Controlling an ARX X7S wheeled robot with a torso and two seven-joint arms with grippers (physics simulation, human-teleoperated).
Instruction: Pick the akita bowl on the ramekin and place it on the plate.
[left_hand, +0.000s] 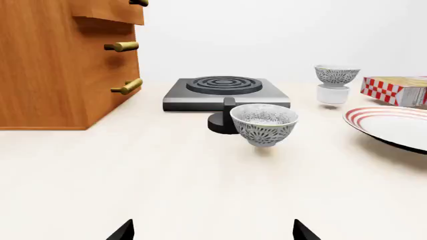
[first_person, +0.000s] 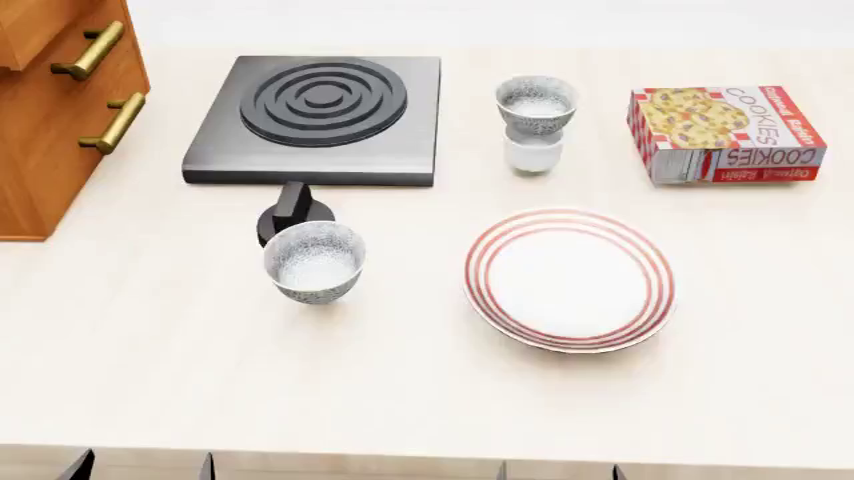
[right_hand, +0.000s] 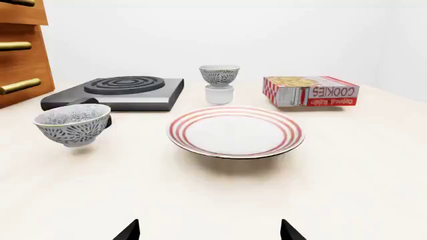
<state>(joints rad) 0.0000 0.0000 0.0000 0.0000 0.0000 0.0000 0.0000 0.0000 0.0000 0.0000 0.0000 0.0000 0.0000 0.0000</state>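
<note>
Your bowl (first_person: 535, 104) sits upright on the white cup (first_person: 531, 152), at twelve o'clock from the plate (first_person: 570, 279). Your left gripper (left_hand: 212, 231) and right gripper (right_hand: 209, 231) both have fingers spread, holding nothing.

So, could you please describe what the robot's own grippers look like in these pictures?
Very little of them shows. The left gripper appears only as two small black, pointed fingertips at the frame's edge in the left wrist view. The right gripper looks the same in the right wrist view: two plain black tips. No cables, markings or arm links are visible; the head view shows only dark slivers at its lower edge.
</note>
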